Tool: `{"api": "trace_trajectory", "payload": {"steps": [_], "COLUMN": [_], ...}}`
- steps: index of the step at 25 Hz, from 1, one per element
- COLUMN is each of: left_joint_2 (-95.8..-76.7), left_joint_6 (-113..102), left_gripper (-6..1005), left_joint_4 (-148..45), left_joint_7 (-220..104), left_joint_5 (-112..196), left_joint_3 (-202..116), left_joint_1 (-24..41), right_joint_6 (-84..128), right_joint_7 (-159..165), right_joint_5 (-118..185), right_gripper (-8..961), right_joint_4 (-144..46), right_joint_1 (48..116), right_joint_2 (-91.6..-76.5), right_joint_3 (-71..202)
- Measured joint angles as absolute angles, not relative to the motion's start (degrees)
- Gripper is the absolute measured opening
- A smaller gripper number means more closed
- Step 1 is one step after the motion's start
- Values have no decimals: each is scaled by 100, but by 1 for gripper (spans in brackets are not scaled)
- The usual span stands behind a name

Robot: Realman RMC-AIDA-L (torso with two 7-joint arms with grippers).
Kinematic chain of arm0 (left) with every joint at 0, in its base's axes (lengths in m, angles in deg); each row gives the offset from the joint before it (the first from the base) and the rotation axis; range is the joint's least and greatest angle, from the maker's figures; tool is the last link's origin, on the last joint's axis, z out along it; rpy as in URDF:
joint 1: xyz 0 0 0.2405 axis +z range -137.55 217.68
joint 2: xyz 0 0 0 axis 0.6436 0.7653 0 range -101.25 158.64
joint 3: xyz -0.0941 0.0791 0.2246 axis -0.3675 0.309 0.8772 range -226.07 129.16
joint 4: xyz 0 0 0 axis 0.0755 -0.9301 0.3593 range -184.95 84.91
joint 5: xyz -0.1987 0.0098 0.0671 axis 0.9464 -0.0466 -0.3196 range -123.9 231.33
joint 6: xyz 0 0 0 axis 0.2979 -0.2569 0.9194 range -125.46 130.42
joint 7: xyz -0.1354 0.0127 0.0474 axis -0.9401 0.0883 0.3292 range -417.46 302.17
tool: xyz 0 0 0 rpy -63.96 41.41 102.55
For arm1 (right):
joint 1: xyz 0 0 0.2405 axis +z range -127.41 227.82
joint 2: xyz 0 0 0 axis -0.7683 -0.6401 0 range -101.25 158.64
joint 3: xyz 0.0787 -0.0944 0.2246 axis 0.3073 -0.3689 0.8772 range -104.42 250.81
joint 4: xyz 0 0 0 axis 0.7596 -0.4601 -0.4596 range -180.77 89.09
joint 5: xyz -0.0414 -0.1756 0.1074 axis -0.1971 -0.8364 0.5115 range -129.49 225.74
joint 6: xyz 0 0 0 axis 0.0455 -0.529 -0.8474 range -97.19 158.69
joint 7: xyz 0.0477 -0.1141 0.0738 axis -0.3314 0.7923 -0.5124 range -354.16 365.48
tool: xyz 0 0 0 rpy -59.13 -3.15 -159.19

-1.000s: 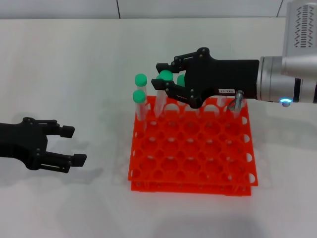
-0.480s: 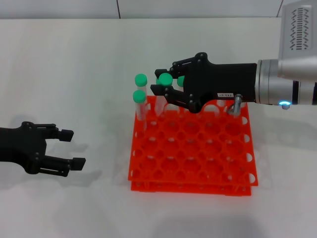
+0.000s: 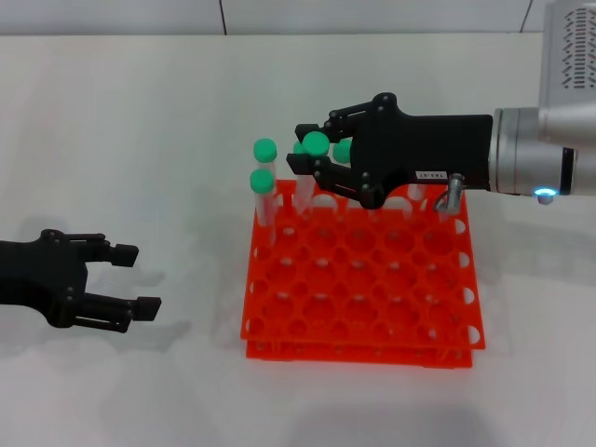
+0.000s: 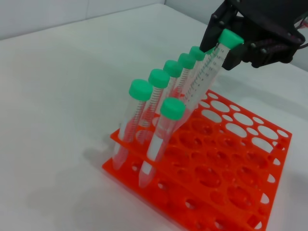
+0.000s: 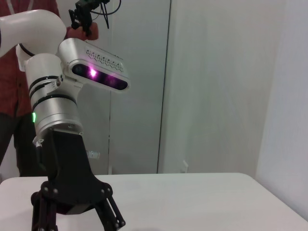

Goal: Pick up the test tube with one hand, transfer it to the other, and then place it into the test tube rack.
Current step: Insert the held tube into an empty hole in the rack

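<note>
On the left, your left gripper (image 3: 126,277) is waiting low over the table, well apart from the rack (image 3: 363,279), with its jaws open and holding nothing. Going right, the rack is standing in the middle, and several green-capped tubes are already sitting in its far-left holes. Over the far row, your right gripper (image 3: 312,163) is holding the tube (image 4: 204,77) just under its green cap, jaws closed on it. The tube is tilting, and its lower end is reaching down to the far holes. I think the tube is light, stiff and smooth, so it can slip or swing in the jaws. Holding it near the cap seems best, so the clear body is going free into the hole.
</note>
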State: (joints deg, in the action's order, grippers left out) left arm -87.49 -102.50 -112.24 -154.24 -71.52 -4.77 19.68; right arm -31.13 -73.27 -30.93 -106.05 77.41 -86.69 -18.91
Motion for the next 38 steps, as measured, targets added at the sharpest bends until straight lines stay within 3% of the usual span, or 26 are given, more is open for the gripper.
{"api": "trace_trajectory", "payload": {"steps": [38], "left_joint_2": [-8741], "left_joint_6": [-10156], "left_gripper": [881], "left_joint_4": [-11224], "left_joint_7": [-15406], "left_joint_5": [-7160], "left_joint_3": [-467], "left_joint_1": [1915], "right_joint_6": [-3085], "right_joint_7": [-7626], "right_joint_5": [-3194], "right_gripper": [265], "right_joint_4": [-10680], "right_joint_1": [7717], "right_joint_2": [-8660], "right_joint_3": [-1907]}}
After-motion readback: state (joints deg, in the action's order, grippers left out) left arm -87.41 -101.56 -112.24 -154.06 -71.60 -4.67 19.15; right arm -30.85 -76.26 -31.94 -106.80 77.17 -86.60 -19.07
